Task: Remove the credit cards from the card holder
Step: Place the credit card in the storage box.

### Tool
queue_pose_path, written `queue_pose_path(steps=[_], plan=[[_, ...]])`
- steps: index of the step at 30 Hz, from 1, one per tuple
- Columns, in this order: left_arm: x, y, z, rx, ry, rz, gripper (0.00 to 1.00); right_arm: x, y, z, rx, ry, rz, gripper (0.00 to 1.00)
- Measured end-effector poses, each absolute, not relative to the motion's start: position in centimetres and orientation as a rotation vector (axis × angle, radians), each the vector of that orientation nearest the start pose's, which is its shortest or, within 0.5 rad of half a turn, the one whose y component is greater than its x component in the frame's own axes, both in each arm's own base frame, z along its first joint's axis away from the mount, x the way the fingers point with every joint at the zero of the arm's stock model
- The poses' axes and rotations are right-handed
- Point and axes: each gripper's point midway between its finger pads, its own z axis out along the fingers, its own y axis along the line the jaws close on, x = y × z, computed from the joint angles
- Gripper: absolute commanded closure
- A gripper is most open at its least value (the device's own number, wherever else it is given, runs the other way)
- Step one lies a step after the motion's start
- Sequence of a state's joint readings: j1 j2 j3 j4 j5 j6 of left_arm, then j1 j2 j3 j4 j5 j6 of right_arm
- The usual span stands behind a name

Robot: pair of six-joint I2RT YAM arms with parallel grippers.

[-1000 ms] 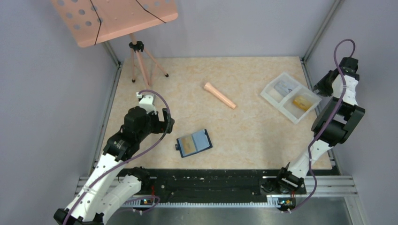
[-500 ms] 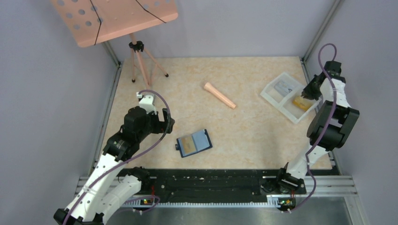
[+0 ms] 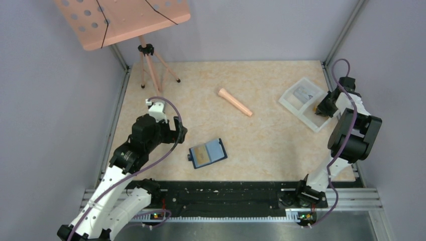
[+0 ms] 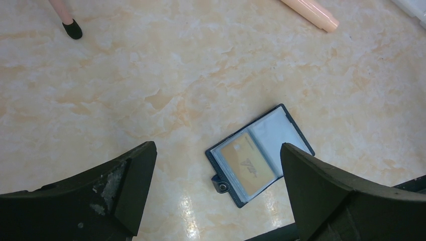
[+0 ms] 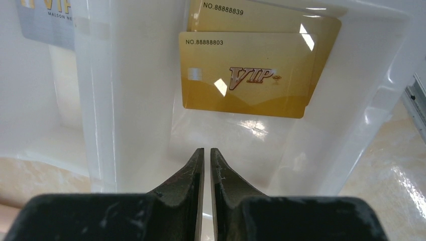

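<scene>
The dark navy card holder point(image 3: 207, 153) lies open on the table, with a tan-gold credit card point(image 4: 247, 163) in its left pocket. My left gripper point(image 3: 179, 130) hovers to its left, open wide and empty; in the left wrist view the card holder point(image 4: 260, 153) shows between the fingers. My right gripper point(image 3: 320, 108) is over the white tray point(image 3: 296, 111). Its jaws are shut with only a slit between them and nothing in it point(image 5: 207, 149). Just ahead of it two gold cards point(image 5: 246, 75) lie stacked in the tray's right compartment. A silver card point(image 5: 45, 20) lies in the left compartment.
A peach cylinder point(image 3: 234, 101) lies mid-table at the back. A tripod stand point(image 3: 148, 65) carrying a peach perforated board point(image 3: 120, 20) stands at the back left. The tray's divider wall point(image 5: 95, 100) runs left of the right fingers. Grey walls close in three sides.
The right arm has swung down and left from the wall to over the tray, and its jaws have closed. The left arm and the card holder have not moved.
</scene>
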State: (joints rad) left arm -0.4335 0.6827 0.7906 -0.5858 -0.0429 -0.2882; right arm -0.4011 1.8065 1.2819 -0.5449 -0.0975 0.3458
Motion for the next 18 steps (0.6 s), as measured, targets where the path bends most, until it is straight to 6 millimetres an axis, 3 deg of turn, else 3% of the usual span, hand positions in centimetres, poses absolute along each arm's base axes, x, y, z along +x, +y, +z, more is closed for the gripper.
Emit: queue_pose_path(steps=[9, 18], plan=[[23.2, -10.9, 21.4, 0.113, 2.073, -0.384, 0.01, 39.4, -13.5, 3.1, 0.973, 2.503, 0.102, 0.91], [23.7, -10.7, 20.4, 0.105, 2.114, -0.350, 0.01, 40.9, -14.6, 3.5, 0.969, 2.454, 0.046, 0.91]])
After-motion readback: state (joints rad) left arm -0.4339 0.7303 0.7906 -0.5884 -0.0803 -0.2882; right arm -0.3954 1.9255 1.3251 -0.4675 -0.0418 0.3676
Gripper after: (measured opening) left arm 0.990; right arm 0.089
